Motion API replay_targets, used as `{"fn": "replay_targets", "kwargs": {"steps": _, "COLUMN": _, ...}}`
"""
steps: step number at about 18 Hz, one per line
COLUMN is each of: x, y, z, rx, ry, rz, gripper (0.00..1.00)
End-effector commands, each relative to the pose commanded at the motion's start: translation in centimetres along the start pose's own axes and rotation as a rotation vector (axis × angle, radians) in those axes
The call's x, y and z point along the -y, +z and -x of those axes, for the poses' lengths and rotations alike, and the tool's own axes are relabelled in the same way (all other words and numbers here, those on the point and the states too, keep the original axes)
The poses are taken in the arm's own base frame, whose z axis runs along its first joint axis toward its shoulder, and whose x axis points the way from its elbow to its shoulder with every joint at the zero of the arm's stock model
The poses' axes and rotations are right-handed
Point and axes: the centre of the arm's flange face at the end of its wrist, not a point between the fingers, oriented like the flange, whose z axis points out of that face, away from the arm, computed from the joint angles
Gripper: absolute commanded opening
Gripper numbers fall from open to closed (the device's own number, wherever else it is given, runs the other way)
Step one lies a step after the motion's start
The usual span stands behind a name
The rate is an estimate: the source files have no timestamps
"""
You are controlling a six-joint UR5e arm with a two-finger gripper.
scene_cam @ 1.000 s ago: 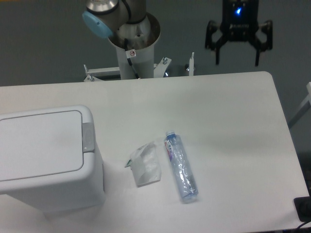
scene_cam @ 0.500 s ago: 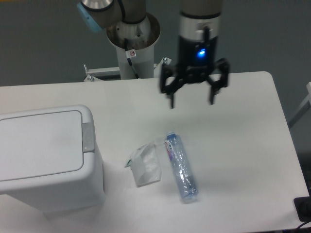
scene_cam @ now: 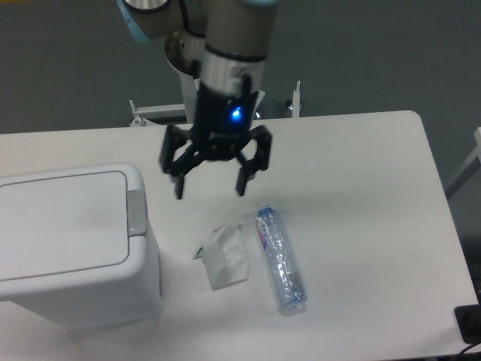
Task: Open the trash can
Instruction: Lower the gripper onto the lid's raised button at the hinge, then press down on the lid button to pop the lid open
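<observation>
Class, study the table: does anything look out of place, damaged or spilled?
Two bits of litter lie loose on the table beside the shut trash can: a crumpled white wrapper and a squashed clear plastic bottle on its side. Nothing is spilled. The open gripper hangs above them, holding nothing.

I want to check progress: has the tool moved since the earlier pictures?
Yes. The tool moved left and lower in the view, from the table's far right edge toward the trash can, jaws open.
</observation>
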Motion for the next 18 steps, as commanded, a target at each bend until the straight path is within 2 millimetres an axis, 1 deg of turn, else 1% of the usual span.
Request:
{"fn": "replay_targets", "kwargs": {"steps": 2, "x": -0.1, "y": 0.7, "z": -0.2, "rx": -0.003, "ry": 0.003, "rz": 0.013, "gripper": 1.0}}
{"fn": "replay_targets", "kwargs": {"steps": 6, "x": -0.8, "y": 2.4, "z": -1.3, "rx": -0.013, "ry": 0.025, "rz": 0.033, "gripper": 1.0}}
{"fn": "replay_targets", "kwargs": {"steps": 8, "x": -0.8, "y": 2.5, "z": -1.2, "rx": -0.011, "ry": 0.026, "rz": 0.03, "gripper": 1.0}}
{"fn": "replay_targets", "kwargs": {"steps": 11, "x": -1.1, "y": 3.4, "z": -1.5, "rx": -0.015, "ry": 0.031, "rz": 0.046, "gripper": 1.0}}
{"fn": "replay_targets", "kwargs": {"steps": 13, "x": -1.1, "y": 3.7, "z": -1.5, "rx": -0.015, "ry": 0.031, "rz": 0.051, "gripper": 1.0}}
{"fn": "replay_targets", "kwargs": {"steps": 18, "x": -1.0, "y": 3.6, "z": -1.5, "rx": -0.014, "ry": 0.041, "rz": 0.047, "gripper": 1.0}}
